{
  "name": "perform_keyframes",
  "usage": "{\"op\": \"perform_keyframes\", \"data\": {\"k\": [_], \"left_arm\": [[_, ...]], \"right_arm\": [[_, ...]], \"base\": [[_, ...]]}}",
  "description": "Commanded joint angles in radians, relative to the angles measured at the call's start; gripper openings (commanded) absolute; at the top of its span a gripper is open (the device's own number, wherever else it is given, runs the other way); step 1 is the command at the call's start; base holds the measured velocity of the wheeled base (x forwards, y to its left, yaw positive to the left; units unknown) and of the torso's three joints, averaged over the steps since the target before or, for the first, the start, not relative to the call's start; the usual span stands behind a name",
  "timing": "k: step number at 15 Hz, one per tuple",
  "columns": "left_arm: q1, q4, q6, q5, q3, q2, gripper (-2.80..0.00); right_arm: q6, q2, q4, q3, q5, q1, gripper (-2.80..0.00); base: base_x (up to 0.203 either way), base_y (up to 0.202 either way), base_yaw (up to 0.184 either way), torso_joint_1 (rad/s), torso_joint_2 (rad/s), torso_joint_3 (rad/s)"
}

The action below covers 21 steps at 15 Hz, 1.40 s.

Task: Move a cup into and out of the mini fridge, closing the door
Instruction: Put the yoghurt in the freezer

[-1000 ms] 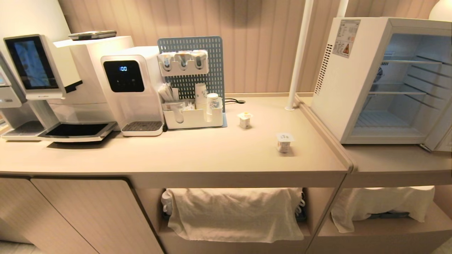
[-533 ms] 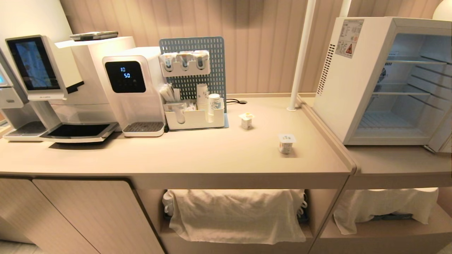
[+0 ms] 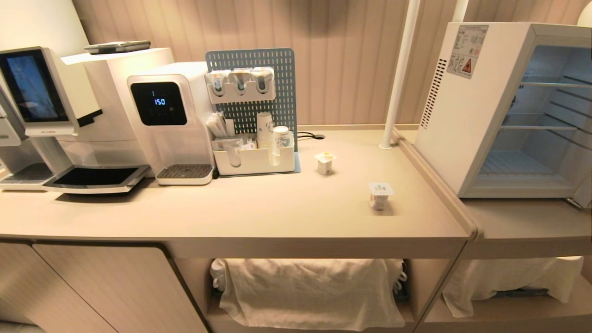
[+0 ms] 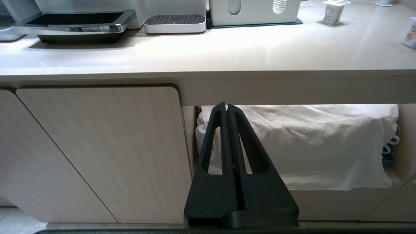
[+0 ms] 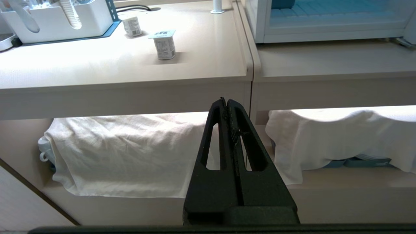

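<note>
Two small sealed white cups stand on the beige counter [image 3: 259, 208]: one near its right end [image 3: 380, 195], one further back [image 3: 325, 163]. The white mini fridge [image 3: 467, 115] sits on the lower counter at the right, open, its wire shelves bare. Only a sliver of the door [image 3: 586, 185] shows at the frame's right edge, swung open. Neither arm appears in the head view. My left gripper [image 4: 226, 107] is shut and empty, low in front of the cabinet. My right gripper [image 5: 226, 101] is shut and empty below the counter edge, with the nearer cup [image 5: 164, 44] above it.
A coffee machine [image 3: 41, 106], a water dispenser [image 3: 169, 120] and a white organiser with paper cups [image 3: 254, 157] line the counter's back left. A white pole [image 3: 398, 74] rises beside the fridge. White cloths [image 3: 305, 291] cover the open shelves under the counter.
The whole head view has shifted, with everything now a little lower and spread further outward, so the camera moved. The cups, fridge and both grippers stay as they were.
</note>
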Motion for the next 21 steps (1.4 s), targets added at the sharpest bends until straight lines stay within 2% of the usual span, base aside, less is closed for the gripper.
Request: {"op": "perform_keyframes", "data": {"k": [1, 3, 4, 6, 7, 10, 12, 13, 14, 15, 16, 17, 19, 21], "left_arm": [[0.001, 0.000, 0.000, 0.000, 0.000, 0.000, -2.80], [0.001, 0.000, -0.004, 0.000, 0.000, 0.000, -2.80], [0.001, 0.000, -0.004, 0.000, 0.000, 0.000, -2.80], [0.001, 0.000, -0.005, 0.000, 0.000, 0.000, -2.80], [0.001, 0.000, -0.006, 0.000, 0.000, 0.000, -2.80], [0.001, 0.000, -0.006, 0.000, 0.000, 0.000, -2.80], [0.001, 0.000, -0.005, 0.000, 0.000, 0.000, -2.80], [0.001, 0.000, -0.006, 0.000, 0.000, 0.000, -2.80], [0.001, 0.000, -0.003, 0.000, 0.000, 0.000, -2.80], [0.001, -0.002, 0.003, 0.000, 0.000, 0.000, -2.80], [0.001, -0.002, 0.005, 0.000, 0.000, 0.000, -2.80], [0.001, -0.002, 0.006, 0.000, 0.000, 0.000, -2.80], [0.001, 0.000, 0.009, -0.001, 0.000, 0.000, -2.80], [0.001, 0.001, 0.000, -0.001, 0.000, 0.000, -2.80]], "right_arm": [[-0.003, -0.002, -0.004, 0.002, 0.000, 0.000, -2.80], [0.000, 0.001, 0.002, -0.052, 0.001, 0.001, -2.80], [0.000, 0.011, 0.024, -0.139, 0.006, 0.001, -2.80], [0.002, 0.107, 0.114, -0.413, 0.026, 0.002, -2.80], [0.010, 0.201, 0.152, -0.528, 0.032, 0.002, -2.80], [0.042, 0.615, 0.202, -0.742, 0.071, 0.005, -2.80], [0.050, 0.857, 0.139, -0.811, 0.231, -0.009, -2.80], [0.041, 0.963, 0.074, -0.814, 0.388, -0.040, -2.80], [0.021, 1.059, -0.007, -0.803, 0.619, -0.089, -2.80], [-0.015, 1.148, -0.087, -0.780, 0.785, -0.140, -2.80], [-0.075, 1.234, -0.172, -0.739, 0.900, -0.182, -2.80], [-0.157, 1.313, -0.249, -0.680, 0.965, -0.208, -2.80], [-0.313, 1.451, -0.393, -0.548, 1.014, -0.234, -2.80], [-0.373, 1.598, -0.560, -0.472, 1.006, -0.243, -2.80]], "base": [[0.000, 0.000, 0.000, 0.000, 0.00, 0.000], [0.000, 0.000, 0.000, 0.000, 0.00, 0.000], [0.000, 0.000, 0.000, 0.000, 0.00, 0.000], [0.000, 0.000, 0.000, 0.000, 0.00, 0.000], [0.000, 0.000, 0.000, 0.000, 0.00, 0.000], [0.000, 0.000, 0.000, 0.000, 0.00, 0.000], [0.000, 0.000, 0.000, 0.000, 0.00, 0.000], [0.000, 0.000, 0.000, 0.000, 0.00, 0.000], [0.000, 0.000, 0.000, 0.000, 0.00, 0.000], [0.000, 0.000, 0.000, 0.000, 0.00, 0.000], [0.000, 0.000, 0.000, 0.000, 0.00, 0.000], [0.000, 0.000, 0.000, 0.000, 0.00, 0.000], [0.000, 0.000, 0.000, 0.000, 0.00, 0.000], [0.000, 0.000, 0.000, 0.000, 0.00, 0.000]]}}
